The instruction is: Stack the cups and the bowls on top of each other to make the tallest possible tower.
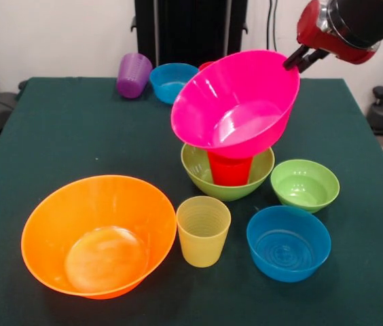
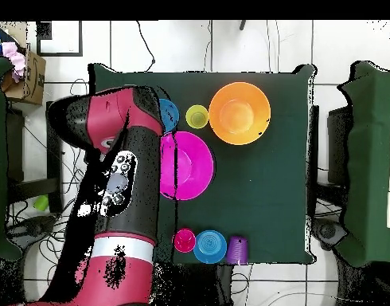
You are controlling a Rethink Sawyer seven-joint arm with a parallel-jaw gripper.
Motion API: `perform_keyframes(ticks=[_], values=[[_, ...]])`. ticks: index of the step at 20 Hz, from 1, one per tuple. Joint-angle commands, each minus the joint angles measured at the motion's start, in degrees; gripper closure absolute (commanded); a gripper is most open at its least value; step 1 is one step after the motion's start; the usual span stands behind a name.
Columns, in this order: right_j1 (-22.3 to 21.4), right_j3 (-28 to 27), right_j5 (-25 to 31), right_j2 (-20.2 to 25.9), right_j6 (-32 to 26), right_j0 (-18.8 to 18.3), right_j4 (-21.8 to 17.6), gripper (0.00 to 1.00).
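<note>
The hot pink bowl (image 1: 235, 102) is tilted steeply with its opening facing forward, and its base rests over the bright red cup (image 1: 230, 171). That cup stands inside the medium lime green bowl (image 1: 198, 173); together they form the tower. My gripper (image 1: 295, 62) is shut on the pink bowl's upper right rim. From overhead, the pink bowl (image 2: 189, 165) shows beside the arm (image 2: 122, 183), which hides the gripper. The large orange bowl (image 1: 98, 234), ribbed yellow cup (image 1: 204, 231), a blue bowl (image 1: 288, 242) and the small lime green bowl (image 1: 305, 185) stand loose in front.
At the far side of the green table (image 1: 56, 136) a purple cup (image 1: 134, 75) lies tipped beside a second blue bowl (image 1: 173, 81). A pinkish-red cup (image 2: 185, 240) stands next to them, mostly hidden behind the pink bowl in the front view.
</note>
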Motion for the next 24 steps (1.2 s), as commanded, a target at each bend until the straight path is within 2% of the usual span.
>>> perform_keyframes(ticks=[1, 4, 11, 20, 24], values=[[3.6, -2.0, 2.4, 3.8, 5.1, 0.6, -1.7, 1.00], [4.5, -1.9, 1.0, 3.3, 5.1, 0.6, -2.5, 1.00], [4.6, -2.2, 1.8, 1.4, 4.8, 1.4, -4.3, 1.00], [7.1, -4.1, 1.0, 0.5, 6.3, 1.9, -4.1, 1.00], [8.7, -4.0, -2.2, 0.5, 7.4, 2.0, -3.4, 1.00]])
